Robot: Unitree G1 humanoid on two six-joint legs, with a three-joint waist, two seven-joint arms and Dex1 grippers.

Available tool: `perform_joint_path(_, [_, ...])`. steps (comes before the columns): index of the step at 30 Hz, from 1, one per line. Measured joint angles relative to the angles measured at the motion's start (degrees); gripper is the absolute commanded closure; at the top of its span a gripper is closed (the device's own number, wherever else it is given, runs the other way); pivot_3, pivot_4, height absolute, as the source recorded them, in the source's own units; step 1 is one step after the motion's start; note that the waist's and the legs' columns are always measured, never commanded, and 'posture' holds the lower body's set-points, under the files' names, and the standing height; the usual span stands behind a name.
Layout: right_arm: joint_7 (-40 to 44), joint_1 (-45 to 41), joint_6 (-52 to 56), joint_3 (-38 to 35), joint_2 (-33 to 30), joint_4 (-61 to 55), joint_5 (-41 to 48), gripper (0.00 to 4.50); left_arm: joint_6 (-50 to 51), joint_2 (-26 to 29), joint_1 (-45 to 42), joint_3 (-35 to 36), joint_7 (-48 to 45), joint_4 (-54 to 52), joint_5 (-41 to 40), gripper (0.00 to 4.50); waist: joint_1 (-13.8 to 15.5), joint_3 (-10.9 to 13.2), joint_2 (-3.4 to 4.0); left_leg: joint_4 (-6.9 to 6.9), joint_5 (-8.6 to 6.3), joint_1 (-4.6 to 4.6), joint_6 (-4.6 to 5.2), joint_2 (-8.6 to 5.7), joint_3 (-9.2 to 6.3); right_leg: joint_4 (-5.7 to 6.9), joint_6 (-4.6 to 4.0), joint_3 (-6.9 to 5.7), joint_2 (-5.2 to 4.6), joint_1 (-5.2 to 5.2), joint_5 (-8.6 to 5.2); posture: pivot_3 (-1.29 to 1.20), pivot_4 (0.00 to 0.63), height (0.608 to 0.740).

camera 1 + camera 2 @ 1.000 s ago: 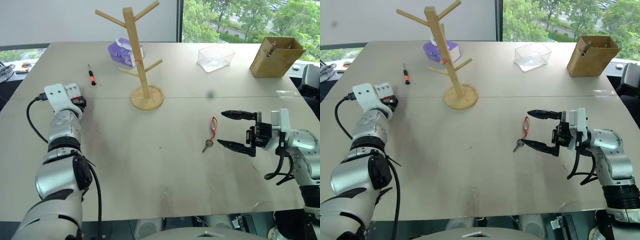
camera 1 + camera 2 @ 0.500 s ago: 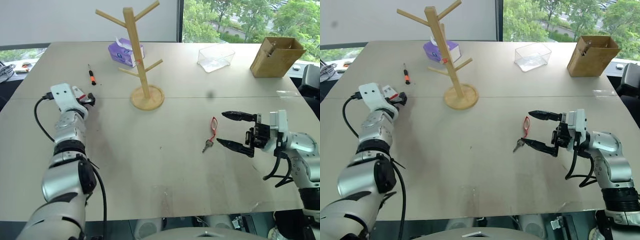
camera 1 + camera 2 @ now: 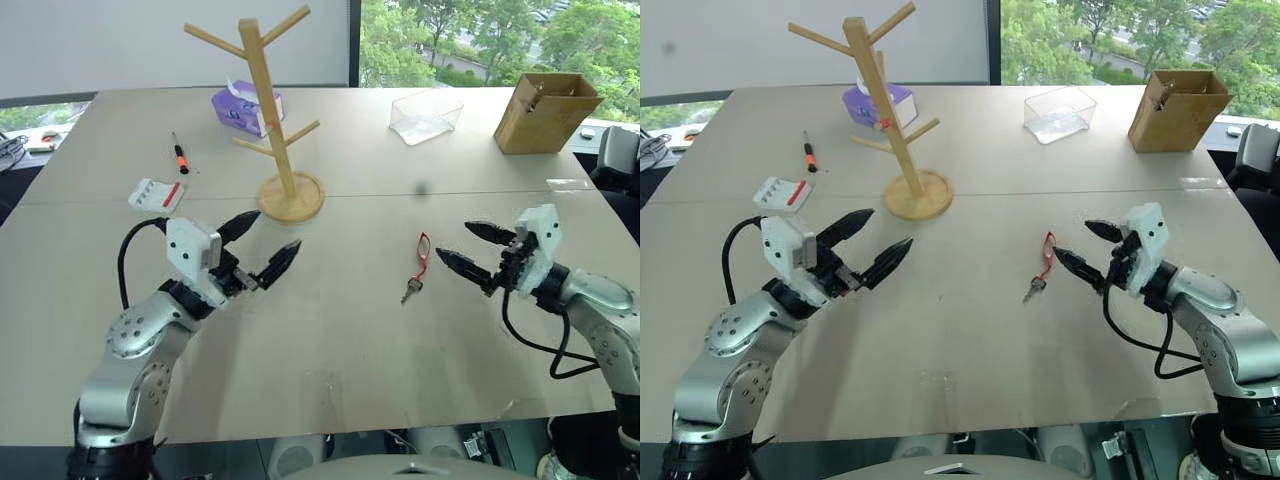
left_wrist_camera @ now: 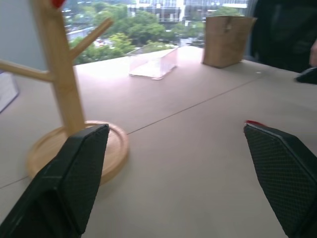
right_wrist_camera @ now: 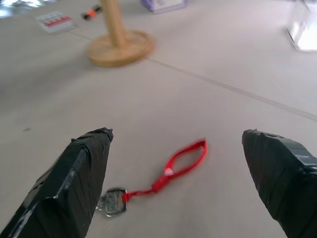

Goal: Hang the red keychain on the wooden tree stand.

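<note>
The thin red keychain (image 3: 424, 252) with its small silver metal key lies flat on the beige table (image 3: 350, 330), on my right half, and nothing holds it. My right gripper (image 3: 468, 247) hovers just beside it, on the side away from the stand, with its two black fingers spread wide apart and pointing toward the strap; in the right wrist view the red loop and the key lie between the two fingertips (image 5: 86, 163), lower than them (I cannot tell if a finger touches the table). My left gripper (image 3: 263, 243) is also wide apart and empty, raised over the left half of the table and pointing toward the tall light wooden tree stand (image 3: 272, 120). The stand is upright on its round base near the middle of the table, well apart from the keychain, and its peg branches carry nothing. Behind it is a small purple tissue box (image 3: 245, 106), and to its left an orange-handled black screwdriver (image 3: 181, 155) and a small white and red packet (image 3: 157, 194). Far right stand a clear plastic container (image 3: 427, 115) and a brown cardboard box (image 3: 549, 110).
</note>
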Motion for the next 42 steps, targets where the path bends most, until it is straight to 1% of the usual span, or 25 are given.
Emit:
perform_joint_path(2, [-5.1,-0.4,6.3,0.8,1.2,-1.8,0.2,0.0,-2.1,-0.4,2.7,-0.7,-1.6,-0.7,0.7,0.02,0.0,0.0,0.01,-0.02,-0.01,-0.03,0.01,-0.01,0.0,-0.04,0.0,-0.02,0.02,-0.02,0.0,0.0,0.15,0.74])
perform_joint_path(3, [-9.5,-1.7,11.7,1.3,2.0,-2.8,0.0,0.0,-3.8,-0.7,5.2,-1.0,-3.2,-0.7,1.4,0.02,0.1,0.0,0.01,-0.02,-0.01,-0.05,0.02,-0.02,0.0,-0.04,0.0,-0.05,0.02,-0.04,0.0,0.0,0.15,0.74])
perform_joint_path(4, [-9.9,-1.8,12.2,1.4,2.0,-2.8,0.0,0.0,-4.0,-0.7,5.4,-1.1,-3.3,-0.7,1.5,0.02,0.0,0.0,0.01,-0.02,-0.02,-0.05,0.03,-0.02,0.03,-0.05,0.0,-0.04,0.03,-0.05,0.0,0.0,0.15,0.74])
perform_joint_path(6, [-15.9,-5.0,19.1,1.7,4.3,-3.0,-1.0,0.0,-6.9,-0.6,9.3,-1.6,-6.4,-1.0,1.9,0.02,-0.2,0.0,0.01,-0.02,-0.02,-0.05,0.04,-0.01,0.05,-0.05,-0.01,-0.02,0.04,-0.08,-0.01,0.0,0.15,0.74])
perform_joint_path(7, [-18.5,-6.7,22.1,1.8,5.2,-3.1,-1.3,0.0,-7.9,-0.5,11.3,-2.3,-8.1,-1.1,2.0,0.02,-0.3,0.0,0.03,-0.03,-0.03,-0.05,0.05,-0.01,0.07,-0.04,-0.16,-0.01,0.03,-0.1,-0.1,0.0,0.15,0.74])
perform_joint_path(9, [-22.2,-9.9,27.0,1.9,6.8,-3.7,-1.8,0.0,-9.9,0.1,14.2,-3.4,-10.9,-1.1,2.5,0.02,-0.3,0.0,0.05,-0.06,-0.03,-0.08,0.06,0.0,0.02,-0.05,-0.19,-0.05,0.06,-0.13,-0.12,0.0,0.15,0.74])
perform_joint_path(11, [-24.4,-13.2,31.2,1.8,9.0,-4.8,-1.7,0.0,-13.2,1.0,15.9,-3.5,-13.6,-0.8,4.1,0.02,-0.3,0.0,0.06,-0.07,-0.03,-0.09,0.06,0.01,0.0,-0.07,-0.2,-0.07,0.08,-0.13,-0.12,0.0,0.15,0.74])
perform_joint_path(15, [-26.0,-17.1,38.5,1.7,12.1,-7.1,-0.5,0.0,-17.5,1.5,16.8,-3.3,-16.3,1.9,5.7,0.02,-0.3,0.0,0.14,-0.1,-0.04,-0.1,0.07,0.02,-0.01,-0.09,-0.2,-0.08,0.08,-0.14,-0.13,0.0,0.15,0.74])
perform_joint_path(19, [-25.9,-18.5,45.4,1.6,13.0,-8.0,0.1,0.0,-20.8,1.0,17.5,-3.4,-17.1,5.3,7.4,0.02,-0.4,-0.1,0.15,-0.1,-0.07,-0.13,0.13,0.0,0.02,-0.14,-0.19,-0.08,0.02,-0.14,-0.12,0.0,0.15,0.74])
perform_joint_path(21, [-25.9,-19.1,49.7,1.7,14.7,-8.7,0.1,0.0,-23.0,0.1,17.6,-4.2,-17.3,8.0,8.9,0.02,-0.5,-0.1,0.17,-0.11,-0.07,-0.13,0.13,0.02,0.02,-0.13,-0.19,-0.09,0.04,-0.16,-0.12,0.0,0.15,0.74])
perform_joint_path(24, [-26.0,-19.4,52.2,1.9,15.3,-9.7,0.0,0.0,-24.7,-0.5,17.9,-5.4,-17.5,9.7,10.2,0.02,-0.5,-0.1,0.18,-0.12,-0.08,-0.14,0.13,0.01,0.01,-0.14,-0.19,-0.09,0.03,-0.16,-0.13,0.0,0.15,0.74])
perform_joint_path(30, [-26.1,-19.6,52.5,4.2,16.0,-10.0,-1.7,0.0,-27.4,-1.1,19.2,-6.9,-17.8,11.2,12.0,0.02,-0.6,0.0,0.19,-0.14,-0.08,-0.14,0.13,0.02,0.01,-0.14,-0.19,-0.1,-0.01,-0.18,-0.13,0.0,0.15,0.74])
perform_joint_path(36, [-27.4,-21.2,52.5,6.2,19.1,-6.8,-5.5,0.0,-28.5,-1.2,19.4,-7.8,-17.2,12.4,12.7,0.02,-0.6,0.0,0.21,-0.14,-0.08,-0.16,0.13,0.02,0.01,-0.16,-0.19,-0.14,-0.04,-0.19,-0.13,0.0,0.15,0.74])
perform_joint_path(39, [-28.1,-21.3,52.2,6.5,21.4,-4.6,-7.5,0.0,-28.6,-1.2,19.2,-8.1,-16.6,12.4,13.1,0.02,-0.7,0.0,0.22,-0.16,-0.08,-0.16,0.13,0.02,0.01,-0.16,-0.19,-0.16,-0.04,-0.2,-0.13,0.0,0.15,0.74])
perform_joint_path(42, [-28.4,-21.3,52.1,6.4,22.3,-4.0,-8.6,0.0,-28.6,-1.2,19.2,-8.1,-16.3,12.4,13.2,0.02,-0.7,0.0,0.23,-0.16,-0.08,-0.17,0.13,0.02,0.01,-0.17,-0.19,-0.17,-0.05,-0.21,-0.13,0.0,0.15,0.74])
